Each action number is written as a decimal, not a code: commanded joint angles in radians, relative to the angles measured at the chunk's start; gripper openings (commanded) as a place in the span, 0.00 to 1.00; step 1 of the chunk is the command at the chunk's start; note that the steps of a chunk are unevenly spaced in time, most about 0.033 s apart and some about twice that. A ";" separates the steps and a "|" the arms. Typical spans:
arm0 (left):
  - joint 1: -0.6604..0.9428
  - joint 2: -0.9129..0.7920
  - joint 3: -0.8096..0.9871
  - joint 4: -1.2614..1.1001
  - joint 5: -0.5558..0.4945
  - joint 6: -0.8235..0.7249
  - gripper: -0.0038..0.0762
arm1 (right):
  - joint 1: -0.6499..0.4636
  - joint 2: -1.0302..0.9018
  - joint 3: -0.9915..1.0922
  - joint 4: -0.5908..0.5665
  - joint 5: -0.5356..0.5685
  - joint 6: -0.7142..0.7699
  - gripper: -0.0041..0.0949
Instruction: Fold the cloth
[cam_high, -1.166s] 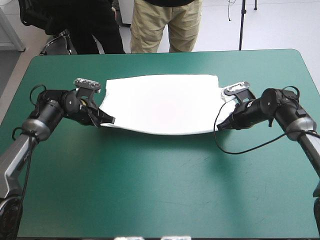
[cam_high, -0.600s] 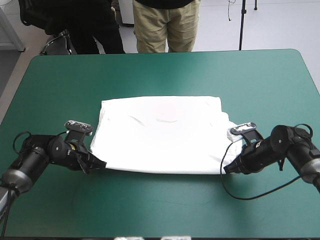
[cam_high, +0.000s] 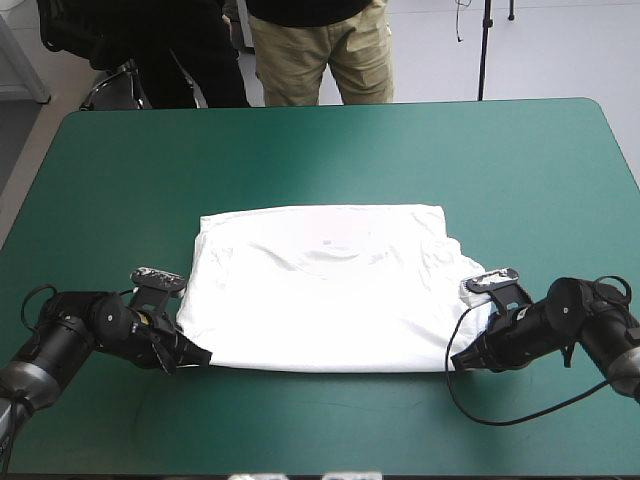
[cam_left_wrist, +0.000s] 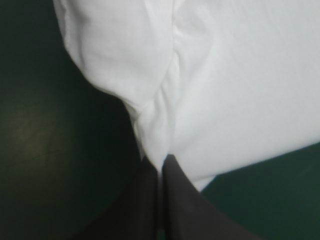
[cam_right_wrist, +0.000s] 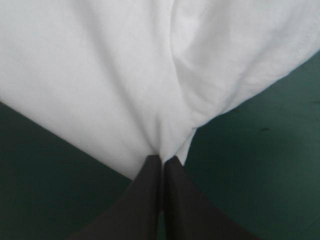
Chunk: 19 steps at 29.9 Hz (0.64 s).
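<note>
I had dragged the T-shirt (cam_high: 325, 290) back across the teal-green cover (cam_high: 500, 170), and it now lay flat between my grippers. The left gripper (cam_high: 197, 355) and right gripper (cam_high: 457, 361) each stayed pinched on a near corner, with cloth spreading ahead of them. I judged the spreading done and the folding still to come.

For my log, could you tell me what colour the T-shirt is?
The T-shirt is white; high view best.

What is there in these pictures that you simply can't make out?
High view: the top of the T-shirt hides any layers beneath it.
Both wrist views: the T-shirt runs off the picture edges, so its outline is cut off.
High view: how much cloth the left gripper and right gripper pinch is too small to tell.
</note>
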<state>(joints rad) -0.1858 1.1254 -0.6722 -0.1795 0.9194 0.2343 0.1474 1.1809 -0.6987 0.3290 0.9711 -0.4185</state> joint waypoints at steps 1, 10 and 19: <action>-0.003 -0.018 -0.023 -0.022 0.006 0.019 0.07 | -0.004 -0.036 -0.037 0.002 -0.022 -0.006 0.08; -0.003 -0.089 -0.110 -0.058 0.020 0.002 0.72 | -0.006 -0.194 -0.237 -0.123 0.114 0.105 0.68; -0.003 -0.112 -0.259 -0.051 -0.120 -0.060 0.72 | -0.006 -0.112 -0.343 -0.354 -0.020 0.335 0.67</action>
<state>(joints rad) -0.1858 1.0023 -0.8797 -0.2084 0.8559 0.1931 0.1474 1.0042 -1.0106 0.0109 1.0308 -0.1113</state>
